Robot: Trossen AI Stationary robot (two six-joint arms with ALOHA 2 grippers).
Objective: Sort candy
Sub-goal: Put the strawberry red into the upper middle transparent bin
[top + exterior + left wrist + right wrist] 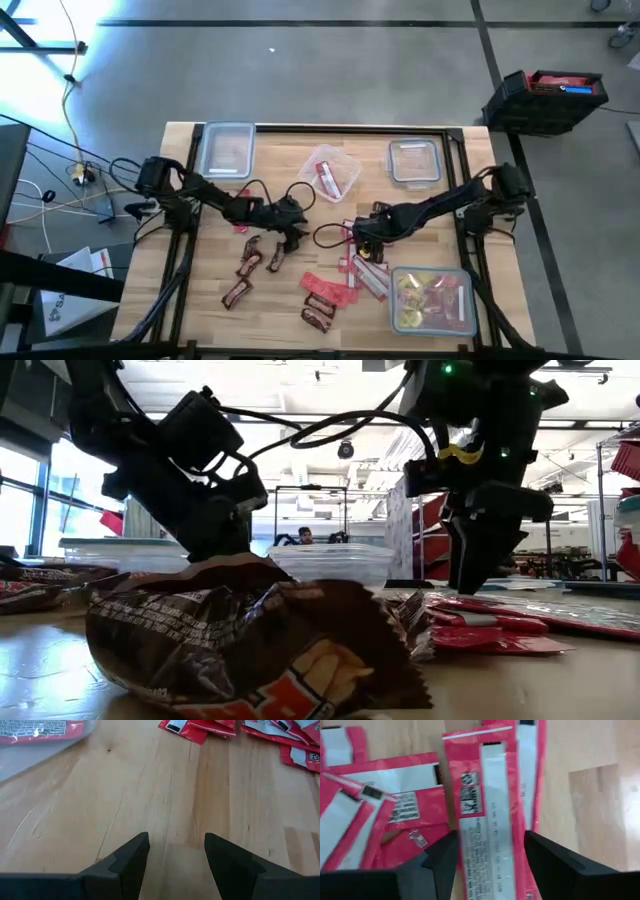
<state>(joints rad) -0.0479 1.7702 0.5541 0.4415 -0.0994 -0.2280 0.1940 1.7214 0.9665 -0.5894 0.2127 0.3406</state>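
while both my arms reach in from the counter's (200, 310) side edges toward its middle, elbows bent and forearms sloping down, my left claw (293, 232) hovers low over bare wood with its fingers (131, 860) spread apart and nothing between them. from its wrist i see only wood grain under the fingertips, with a few red packets (190, 729) lying farther off and the edge of a clear tub (45, 742) holding a red packet.

my right claw (367, 243) points down at the pile of red packets (362, 272) just left of the full tub (432, 300) near the front right corner. its fingers (442, 857) stand open on either side of one long red packet (480, 805) that lies face down, white seam up, on top of others; i cannot tell whether the tips touch it.

the candy is spread around: dark brown bars (248, 262) in front of my left claw, more red packets (325, 290) and two brown bars (318, 318) toward the front middle, yellow and pink sweets in the front right tub, and a red packet in the open tub (330, 172) at the back middle. two lidded tubs (225, 150) sit at the back left and back right (414, 162). from counter height a crumpled brown wrapper (250, 645) fills the foreground.
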